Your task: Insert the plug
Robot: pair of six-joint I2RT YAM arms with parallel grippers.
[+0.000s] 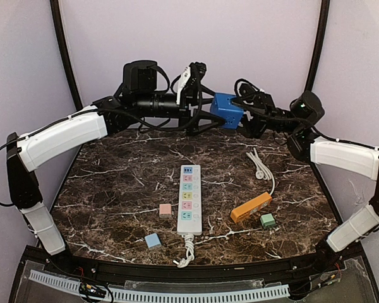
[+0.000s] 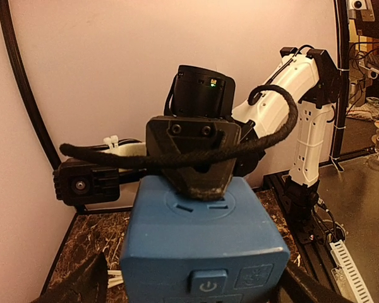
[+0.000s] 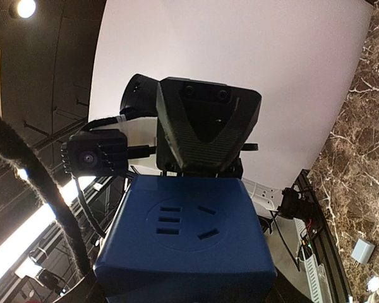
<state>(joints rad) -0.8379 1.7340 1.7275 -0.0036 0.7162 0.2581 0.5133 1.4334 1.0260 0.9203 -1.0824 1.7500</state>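
Note:
A blue socket cube [image 1: 227,110] hangs in the air at the back of the table, between both arms. My right gripper [image 1: 245,117] is shut on it; in the right wrist view the cube [image 3: 186,233] fills the space between the jaws [image 3: 183,293]. My left gripper [image 1: 208,117] reaches the cube from the left. In the left wrist view its jaws [image 2: 196,291] stand either side of the cube [image 2: 202,233], with a gap showing on the left side. The white plug [image 1: 260,171] lies on its cord on the marble, right of centre, untouched.
A white power strip [image 1: 189,201] lies lengthwise at mid-table. An orange block [image 1: 251,207] and a green cube [image 1: 268,220] sit to its right, a pink cube [image 1: 165,211] and a light blue cube [image 1: 153,240] to its left.

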